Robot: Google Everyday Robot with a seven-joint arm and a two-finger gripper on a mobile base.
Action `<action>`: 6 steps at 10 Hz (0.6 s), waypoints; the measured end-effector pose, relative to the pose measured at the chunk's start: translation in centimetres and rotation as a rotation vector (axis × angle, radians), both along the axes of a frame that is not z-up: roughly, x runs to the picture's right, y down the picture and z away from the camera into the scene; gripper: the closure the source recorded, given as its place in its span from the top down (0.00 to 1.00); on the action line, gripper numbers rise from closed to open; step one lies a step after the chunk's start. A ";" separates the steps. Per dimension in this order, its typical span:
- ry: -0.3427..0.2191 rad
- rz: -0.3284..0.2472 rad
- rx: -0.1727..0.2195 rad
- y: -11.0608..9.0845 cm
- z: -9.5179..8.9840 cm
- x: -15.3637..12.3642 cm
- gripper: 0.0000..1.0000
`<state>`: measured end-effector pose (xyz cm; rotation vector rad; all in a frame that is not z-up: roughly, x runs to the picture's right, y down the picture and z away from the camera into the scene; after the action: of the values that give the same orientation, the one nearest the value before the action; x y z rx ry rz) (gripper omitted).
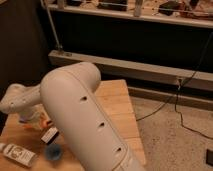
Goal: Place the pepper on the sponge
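Jaws sit pressed together on my gripper (31, 119), low over the left of the table (115, 100). The pepper (45, 120) shows orange just right of them, perhaps pinched. My arm (85, 120) hides the sponge. Any blind release risks landing the pepper by the near box (50, 135).

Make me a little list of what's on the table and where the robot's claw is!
claw: shut, low over the table's left side, under the white arm
pepper: orange bit right beside the claw; held or not, cannot tell
sponge: not in sight
box: black-and-white, just in front of the pepper
cup: small, blue, near the front edge
table: wooden
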<state>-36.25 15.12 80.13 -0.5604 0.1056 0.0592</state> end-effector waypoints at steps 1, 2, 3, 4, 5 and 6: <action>0.014 0.006 0.003 -0.9 -0.3 0.2 0.00; 0.023 0.022 0.014 -2.1 -0.3 0.5 0.00; 0.030 0.042 0.028 -3.2 -0.2 0.8 0.00; 0.040 0.067 0.050 -4.7 0.1 1.3 0.00; 0.045 0.079 0.061 -5.6 0.4 1.6 0.00; 0.047 0.089 0.069 -6.4 0.9 1.9 0.00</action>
<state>-34.32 8.71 81.00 -0.4946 0.1243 0.1617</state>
